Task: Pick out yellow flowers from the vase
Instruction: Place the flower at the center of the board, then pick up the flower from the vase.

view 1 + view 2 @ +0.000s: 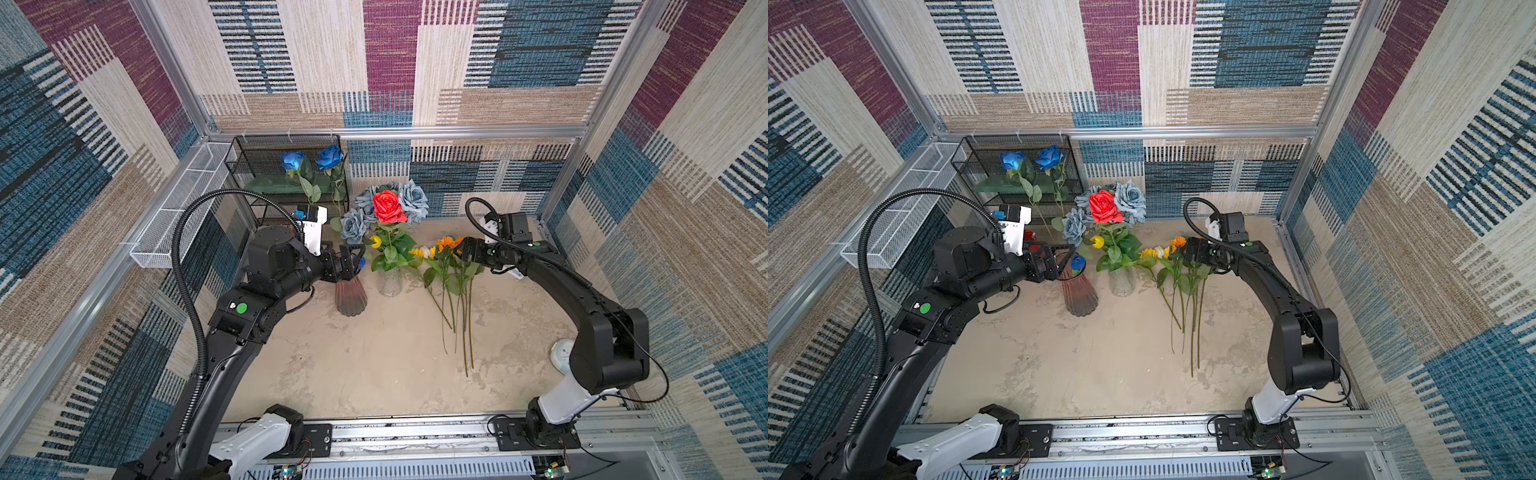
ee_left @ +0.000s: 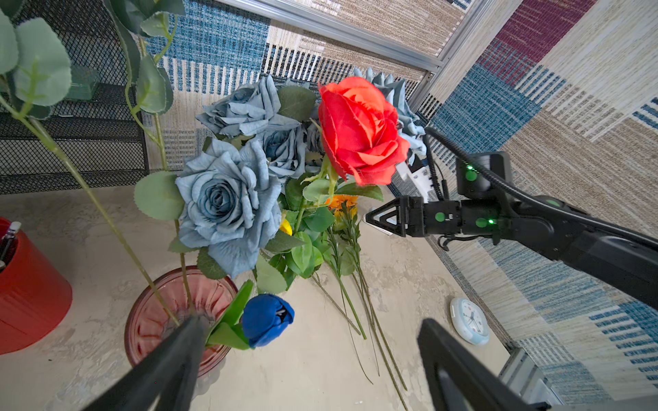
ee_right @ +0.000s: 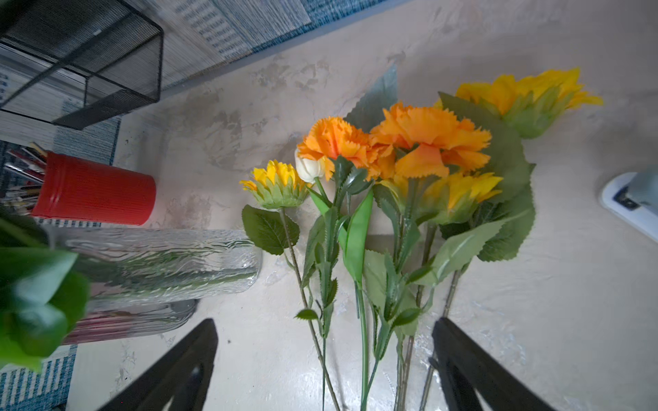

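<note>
Yellow green-stemmed sunflowers (image 3: 276, 181) flat on beige table (image 1: 374, 365), right of clear glass vase (image 1: 390, 284). Right jaws spread wide, empty, above them. Left jaws spread wide at pink glass vase (image 1: 351, 299).

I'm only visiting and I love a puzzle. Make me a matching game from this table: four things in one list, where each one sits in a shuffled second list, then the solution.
Things
1. red rose
2. blue tulip
3. sunflowers
4. white clock

Places
A. in the pink ribbed vase
B. lying face up on the table
C. standing in the clear glass vase
D. lying flat on the table, stems loose

Pairs: 1-C, 2-A, 3-D, 4-B
</note>
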Controlling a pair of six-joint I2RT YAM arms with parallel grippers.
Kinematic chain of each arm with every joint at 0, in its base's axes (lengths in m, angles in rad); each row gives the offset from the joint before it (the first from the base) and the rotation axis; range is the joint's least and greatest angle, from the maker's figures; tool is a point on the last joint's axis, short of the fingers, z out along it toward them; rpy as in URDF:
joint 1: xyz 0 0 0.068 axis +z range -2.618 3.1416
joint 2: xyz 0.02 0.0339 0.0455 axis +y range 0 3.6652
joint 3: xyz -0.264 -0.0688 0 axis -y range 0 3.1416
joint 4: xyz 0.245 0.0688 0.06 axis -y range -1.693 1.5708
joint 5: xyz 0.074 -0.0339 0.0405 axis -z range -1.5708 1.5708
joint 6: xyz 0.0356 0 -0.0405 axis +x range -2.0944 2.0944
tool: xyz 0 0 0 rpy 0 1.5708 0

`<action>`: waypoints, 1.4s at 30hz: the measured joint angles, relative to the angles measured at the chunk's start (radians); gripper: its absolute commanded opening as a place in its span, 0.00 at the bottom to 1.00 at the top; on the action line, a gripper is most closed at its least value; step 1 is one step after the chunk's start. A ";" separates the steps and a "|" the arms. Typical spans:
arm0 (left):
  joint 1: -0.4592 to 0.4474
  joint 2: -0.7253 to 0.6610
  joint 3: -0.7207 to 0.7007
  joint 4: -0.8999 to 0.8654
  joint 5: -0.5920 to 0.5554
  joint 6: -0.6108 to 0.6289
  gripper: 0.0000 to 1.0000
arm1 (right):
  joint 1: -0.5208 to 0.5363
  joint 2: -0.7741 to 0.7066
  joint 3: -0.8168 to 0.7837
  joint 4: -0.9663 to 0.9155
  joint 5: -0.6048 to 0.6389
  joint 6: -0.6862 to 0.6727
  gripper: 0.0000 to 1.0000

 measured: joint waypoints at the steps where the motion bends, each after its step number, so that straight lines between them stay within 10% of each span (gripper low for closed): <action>1: 0.002 0.000 0.000 0.000 0.000 0.000 0.93 | 0.002 -0.038 -0.025 0.020 0.005 0.004 0.96; 29: 0.008 0.106 0.005 0.082 0.046 -0.033 0.92 | 0.025 -0.320 -0.245 0.299 0.019 0.047 0.96; 42: 0.099 0.103 0.031 0.016 -0.102 -0.072 0.73 | 0.026 -0.307 -0.240 0.317 -0.011 0.047 0.96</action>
